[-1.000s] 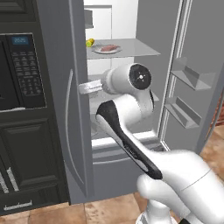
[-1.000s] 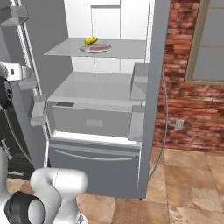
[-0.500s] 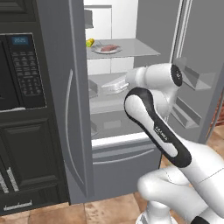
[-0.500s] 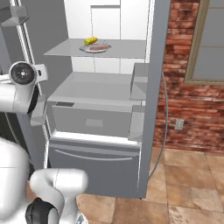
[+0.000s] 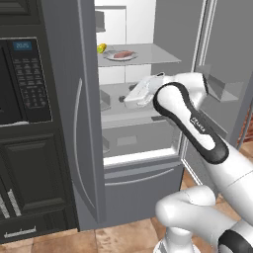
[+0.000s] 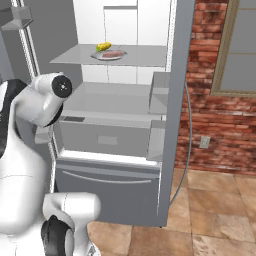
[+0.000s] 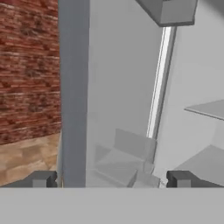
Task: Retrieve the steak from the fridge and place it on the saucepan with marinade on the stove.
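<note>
Steak (image 5: 123, 54) sits on its plate (image 5: 120, 58), upper centre of the frame; your gripper (image 7: 112, 179), fingers spread and empty, points aside. Swing carelessly and you'll clip the shelf (image 5: 163, 55).

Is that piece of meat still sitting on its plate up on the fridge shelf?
Yes, the steak lies on a plate on the upper shelf of the open fridge, beside a small yellow item.
</note>
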